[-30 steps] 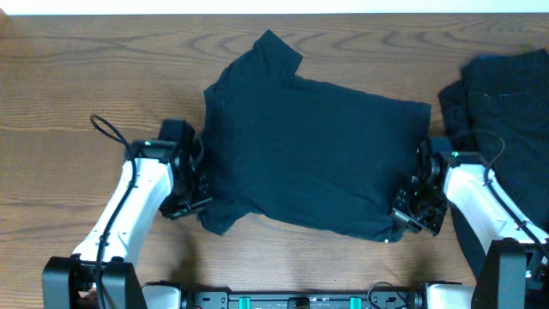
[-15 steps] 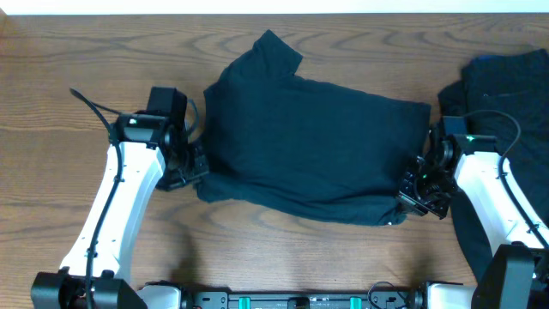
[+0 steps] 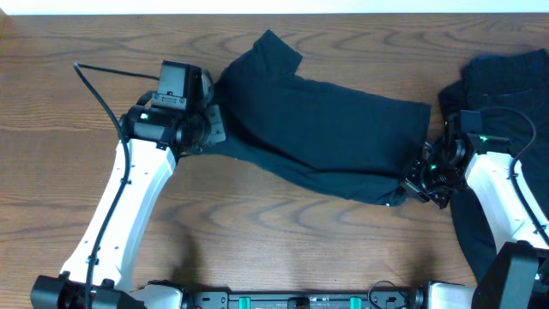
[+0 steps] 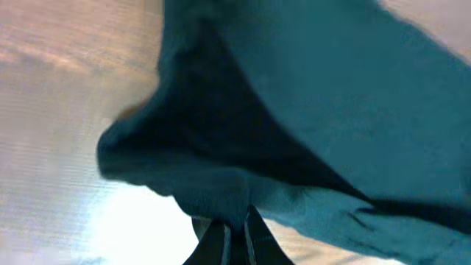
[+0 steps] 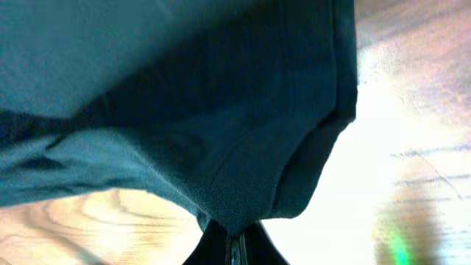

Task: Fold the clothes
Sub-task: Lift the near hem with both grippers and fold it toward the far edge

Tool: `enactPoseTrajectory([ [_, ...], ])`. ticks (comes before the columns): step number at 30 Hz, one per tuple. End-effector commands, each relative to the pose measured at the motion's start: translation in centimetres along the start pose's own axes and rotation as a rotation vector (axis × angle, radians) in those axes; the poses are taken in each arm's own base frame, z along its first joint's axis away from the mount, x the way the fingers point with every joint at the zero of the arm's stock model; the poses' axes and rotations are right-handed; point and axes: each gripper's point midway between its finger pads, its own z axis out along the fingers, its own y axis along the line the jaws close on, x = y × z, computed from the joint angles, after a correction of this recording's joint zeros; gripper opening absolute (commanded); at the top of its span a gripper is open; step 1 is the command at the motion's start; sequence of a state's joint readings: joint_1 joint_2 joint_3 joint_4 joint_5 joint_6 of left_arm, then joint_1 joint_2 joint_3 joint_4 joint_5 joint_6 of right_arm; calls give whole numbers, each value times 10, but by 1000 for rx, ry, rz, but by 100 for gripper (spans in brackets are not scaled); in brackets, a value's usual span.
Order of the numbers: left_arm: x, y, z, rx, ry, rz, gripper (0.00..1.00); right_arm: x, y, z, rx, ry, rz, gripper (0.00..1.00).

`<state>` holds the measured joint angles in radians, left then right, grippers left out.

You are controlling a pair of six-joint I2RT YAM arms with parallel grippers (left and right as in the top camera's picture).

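- Left fingers [image 4: 215, 246] are pinched together with almost no gap, and a bunched fold of the T-shirt [image 3: 326, 142] is caught between their tips
- Seen from overhead, that grip sits at the T-shirt's left edge, just below the sleeve that points toward the far side of the worktop [image 3: 69, 94]
- Right fingers [image 5: 217, 250] are likewise closed tight on cloth, gripping the T-shirt at its near right corner, where the hem folds over in a rounded lip
- Between the 2 grips the T-shirt's near edge runs as 1 slanting line across the middle of the worktop, higher on the left and lower on the right
- From each wrist camera the cloth spreads away from the fingertips in a soft drape, with a deep shadowed hollow under the fold
- T-shirt fabric is plain dark navy, matt and slightly fuzzy, with no print; its surface lies mostly smooth with a few shallow creases
- A second dark garment [image 3: 506, 81] lies crumpled at the right edge, well apart from the left grip and just beside the right arm
- Worktop is brown wood-grain, with bright glare in both wrist views
- A thin black cable [image 3: 103, 86] loops out from the left arm
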<state>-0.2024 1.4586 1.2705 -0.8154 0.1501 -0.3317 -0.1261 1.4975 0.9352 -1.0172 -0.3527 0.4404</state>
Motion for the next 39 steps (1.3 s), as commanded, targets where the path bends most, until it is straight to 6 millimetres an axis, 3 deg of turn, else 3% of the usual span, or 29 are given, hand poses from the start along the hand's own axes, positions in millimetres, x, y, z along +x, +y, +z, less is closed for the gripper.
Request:
enactPoseTrajectory([
  [1, -15, -6, 1, 8, -47, 31, 6, -10, 6, -5, -30, -31, 13, 1],
  [5, -20, -8, 15, 10, -47, 33, 6, -16, 6, -5, -22, -59, 37, 1],
  [17, -32, -8, 89, -1, -15, 38, 6, -27, -3, -3, 31, -106, 54, 1],
  [22, -38, -9, 110, 4, -28, 51, 6, -33, -3, 3, 32, -103, 71, 1],
  [33, -59, -17, 113, 35, -113, 99, 6, -55, 4, 10, -6, -161, 154, 1],
  [39, -59, -13, 119, 15, -116, 97, 6, -59, -6, 13, 47, -180, 165, 2],
])
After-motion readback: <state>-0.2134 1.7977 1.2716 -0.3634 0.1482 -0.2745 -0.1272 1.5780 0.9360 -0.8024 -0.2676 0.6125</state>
